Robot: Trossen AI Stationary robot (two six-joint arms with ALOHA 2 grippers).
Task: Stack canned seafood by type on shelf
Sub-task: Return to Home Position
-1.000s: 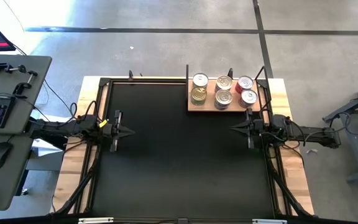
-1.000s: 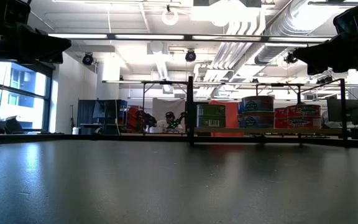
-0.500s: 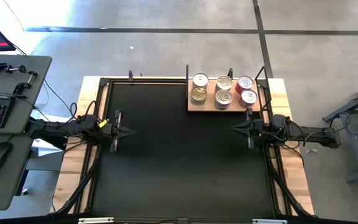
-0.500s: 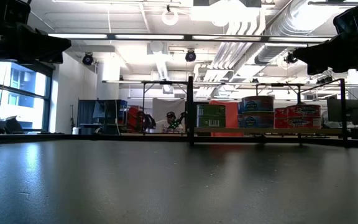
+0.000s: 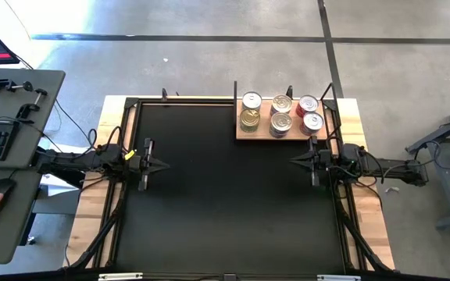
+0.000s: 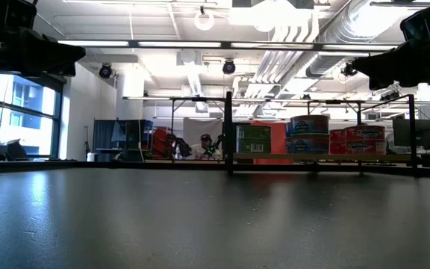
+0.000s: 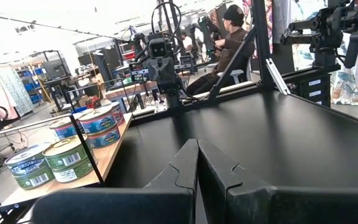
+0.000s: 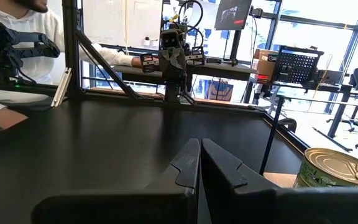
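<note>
Cans (image 5: pixel 280 122) on shelf (image 5: pixel 261 133), near right claw (image 5: pixel 293 161)

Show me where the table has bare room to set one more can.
The black mat lies bare between the left gripper and right gripper, from the shelf to the near edge. Crowded: the shelf, filled by cans.

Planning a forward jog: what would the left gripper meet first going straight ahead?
From the left gripper, the line crosses bare black mat, looking free until, probably, the right gripper facing it from the other side. The cans sit off to one side.
</note>
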